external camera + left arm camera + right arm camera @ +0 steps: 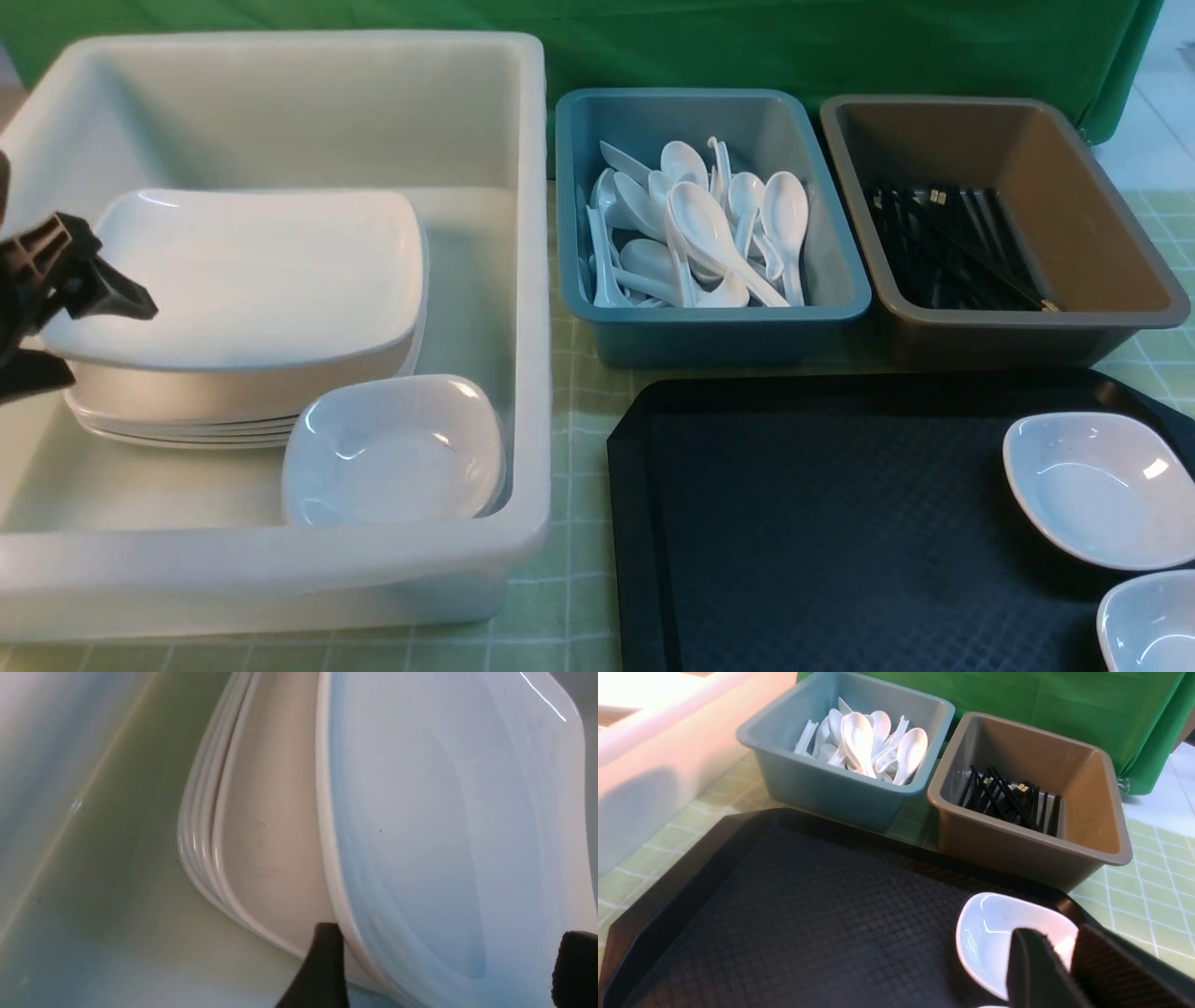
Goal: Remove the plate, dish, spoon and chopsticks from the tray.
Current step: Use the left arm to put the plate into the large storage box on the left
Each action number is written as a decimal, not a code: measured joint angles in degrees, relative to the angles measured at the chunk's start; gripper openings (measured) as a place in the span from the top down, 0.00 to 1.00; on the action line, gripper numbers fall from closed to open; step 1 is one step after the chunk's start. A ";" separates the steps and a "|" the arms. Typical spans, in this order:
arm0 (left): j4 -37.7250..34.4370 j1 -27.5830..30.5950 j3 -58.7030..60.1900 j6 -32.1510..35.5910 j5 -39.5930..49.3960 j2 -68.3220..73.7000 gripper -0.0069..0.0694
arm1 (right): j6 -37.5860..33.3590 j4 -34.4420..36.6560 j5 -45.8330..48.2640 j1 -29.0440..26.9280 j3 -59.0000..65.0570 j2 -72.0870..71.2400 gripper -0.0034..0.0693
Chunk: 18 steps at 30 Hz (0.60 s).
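The black tray (822,541) carries two small white dishes at its right end, one dish (1092,485) (994,938) behind the other (1153,621). The plate (252,271) (444,812) lies tilted on top of a stack in the white tub (532,308). My left gripper (112,341) (448,956) stands open at the plate's left edge, its jaws wide apart and holding nothing. My right gripper (1052,933) hovers by the farther dish, fingers nearly together with nothing seen between them; it does not show in the front view. Spoons (709,233) and chopsticks (952,247) lie in tubs.
A small white dish (392,453) sits in the white tub in front of the plate stack. The blue tub (719,322) with spoons and the brown tub (1008,331) with chopsticks stand behind the tray. A green cloth hangs at the back.
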 joint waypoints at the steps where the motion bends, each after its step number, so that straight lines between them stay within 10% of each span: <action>1: 1.93 0.00 -1.12 -1.30 1.84 0.00 0.17 | 0.00 0.00 0.00 0.00 0.00 0.00 0.78; 18: 6.41 0.00 -2.66 -3.98 5.94 0.96 0.18 | 0.00 0.00 0.00 0.00 0.00 0.00 0.78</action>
